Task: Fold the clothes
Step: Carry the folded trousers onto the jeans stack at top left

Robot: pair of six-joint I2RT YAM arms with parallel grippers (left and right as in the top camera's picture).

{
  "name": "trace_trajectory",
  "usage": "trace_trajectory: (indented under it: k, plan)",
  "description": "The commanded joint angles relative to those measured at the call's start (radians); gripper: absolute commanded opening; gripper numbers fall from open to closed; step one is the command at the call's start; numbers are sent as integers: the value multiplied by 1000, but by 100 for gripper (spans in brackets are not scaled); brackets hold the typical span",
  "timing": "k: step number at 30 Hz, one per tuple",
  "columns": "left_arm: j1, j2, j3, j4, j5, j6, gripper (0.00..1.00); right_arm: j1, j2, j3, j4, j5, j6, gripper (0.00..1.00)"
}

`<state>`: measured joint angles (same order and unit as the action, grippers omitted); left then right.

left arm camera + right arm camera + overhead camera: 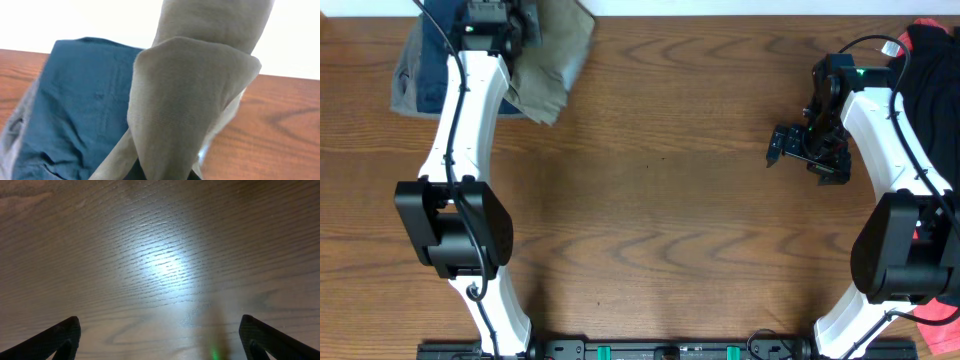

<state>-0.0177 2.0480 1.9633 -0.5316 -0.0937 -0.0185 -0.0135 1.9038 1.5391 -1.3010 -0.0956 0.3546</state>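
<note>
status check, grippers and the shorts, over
Left gripper shut on the khaki shorts, bunched at the far-left corner. Right gripper open over bare table. Navy garment lies beneath the shorts.

the shorts (190, 100) fill the middle of the left wrist view, hiding the fingers of the left end effector (498, 28); overhead, the top edge crops both. the right edge cuts the black and red garments (932, 60). the right end effector (160, 332) shows only fingertips (57, 339).

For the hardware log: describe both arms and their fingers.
The left arm and right arm have white links, bulky black joints and black cables alongside. A green light glows near each wrist. The right fingers are black, tapered.
</note>
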Motion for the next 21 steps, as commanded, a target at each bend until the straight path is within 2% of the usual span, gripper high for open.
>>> trace_trajectory:
  k: [1,14,21]
  plan:
    - [26,-2,56,-3,-31,13,6,1,-2,13,0,10,-11,99]
    - [77,-14,57,-31,-31,-27,6,1,-2,13,0,10,-11,99]
    - [74,-65,57,18,-31,-28,6,1,-2,13,0,10,-11,99]
